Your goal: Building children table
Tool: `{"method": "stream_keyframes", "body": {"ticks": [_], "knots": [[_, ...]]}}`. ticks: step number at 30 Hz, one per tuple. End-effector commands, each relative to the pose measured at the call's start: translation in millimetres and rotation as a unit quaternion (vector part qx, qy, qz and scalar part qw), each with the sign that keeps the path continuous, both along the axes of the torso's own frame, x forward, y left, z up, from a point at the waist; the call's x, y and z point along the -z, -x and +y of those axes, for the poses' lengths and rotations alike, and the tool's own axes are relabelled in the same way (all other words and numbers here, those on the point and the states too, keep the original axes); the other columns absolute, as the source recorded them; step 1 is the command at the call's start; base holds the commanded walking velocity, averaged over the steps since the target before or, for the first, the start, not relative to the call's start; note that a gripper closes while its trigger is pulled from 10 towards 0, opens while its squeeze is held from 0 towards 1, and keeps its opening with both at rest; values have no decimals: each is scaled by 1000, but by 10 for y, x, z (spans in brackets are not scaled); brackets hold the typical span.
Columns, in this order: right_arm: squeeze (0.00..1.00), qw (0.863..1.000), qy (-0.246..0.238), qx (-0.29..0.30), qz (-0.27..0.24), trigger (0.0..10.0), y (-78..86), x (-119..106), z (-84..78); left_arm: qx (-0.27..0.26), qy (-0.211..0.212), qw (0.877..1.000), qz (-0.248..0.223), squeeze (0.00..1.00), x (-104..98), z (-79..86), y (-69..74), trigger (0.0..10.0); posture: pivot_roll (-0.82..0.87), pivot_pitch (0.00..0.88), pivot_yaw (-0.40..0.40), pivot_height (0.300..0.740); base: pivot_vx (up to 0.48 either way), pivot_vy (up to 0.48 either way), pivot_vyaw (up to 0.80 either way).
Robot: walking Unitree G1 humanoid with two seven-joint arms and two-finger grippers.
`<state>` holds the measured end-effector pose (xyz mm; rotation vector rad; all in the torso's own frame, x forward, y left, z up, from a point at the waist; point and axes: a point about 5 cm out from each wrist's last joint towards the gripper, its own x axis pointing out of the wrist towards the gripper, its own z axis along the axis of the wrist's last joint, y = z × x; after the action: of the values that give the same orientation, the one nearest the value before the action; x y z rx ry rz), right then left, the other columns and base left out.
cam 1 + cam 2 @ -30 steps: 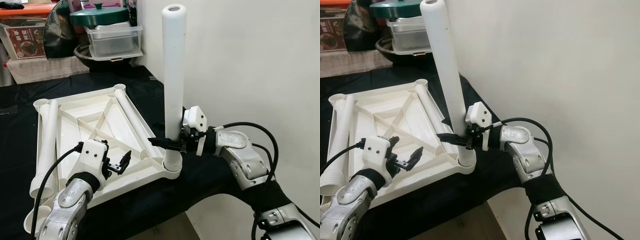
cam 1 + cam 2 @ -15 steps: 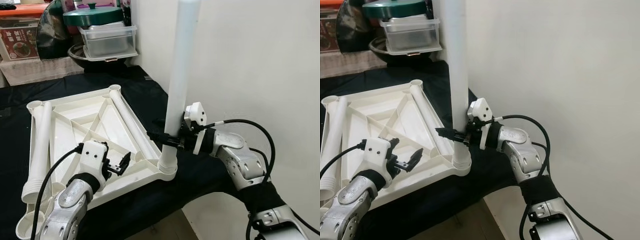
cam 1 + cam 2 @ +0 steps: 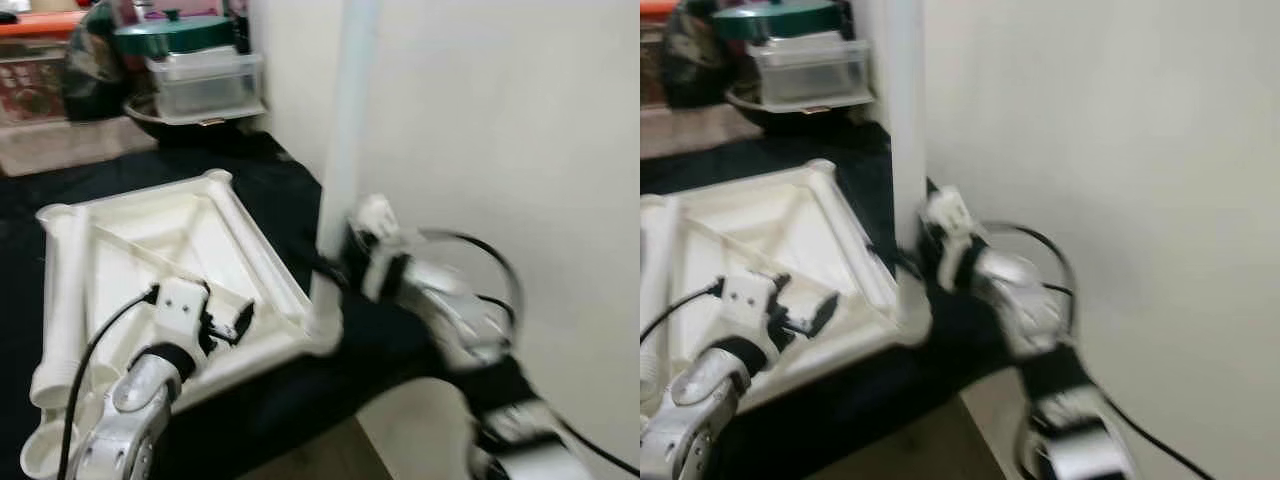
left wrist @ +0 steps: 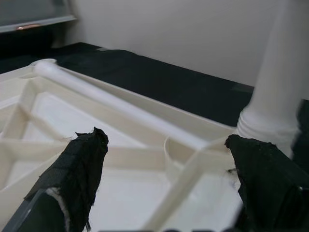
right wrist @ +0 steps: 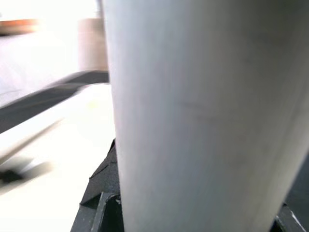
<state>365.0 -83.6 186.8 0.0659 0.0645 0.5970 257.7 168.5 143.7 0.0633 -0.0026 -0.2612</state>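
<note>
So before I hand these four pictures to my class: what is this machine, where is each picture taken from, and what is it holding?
It is a humanoid robot with two silver arms, each ending in two black fingers. The two wide pictures come from its head, looking down; they are blurred. The other two come from cameras on its wrists.

On a black-covered surface lies a white plastic table top, upside down, ribs showing. One white table leg stands upright in the corner socket near the wall. Two more loose legs lie on the top, one along each side.

The right gripper has its jaws closed around the standing leg, low down; the right wrist picture shows the leg very close. The left gripper hovers open over the table top, holding nothing.

Pots and a plastic box sit behind.
</note>
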Motion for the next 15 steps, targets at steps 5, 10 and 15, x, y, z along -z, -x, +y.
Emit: {"method": "stream_keyframes", "body": {"ticks": [5, 10, 15], "knots": [[0, 973, 52, 179, 133, 10000, 115, 669, -177, -10, -5, 1000, 4, 0, 25, 49, -1, 10000, 23, 0, -46, 740, 0, 0, 0], [0, 976, 60, 173, 122, 10000, 164, 646, -76, -10, -8, 1000, 3, 0, 13, 69, -17, 10000, 25, 0, -44, 740, 0, 0, 0], [0, 975, 65, 185, 105, 10000, 125, 582, -41, -18, -13, 1000, 0, 0, 4, 103, -24, 10000, 31, 0, -50, 740, 0, 0, 0]]}}
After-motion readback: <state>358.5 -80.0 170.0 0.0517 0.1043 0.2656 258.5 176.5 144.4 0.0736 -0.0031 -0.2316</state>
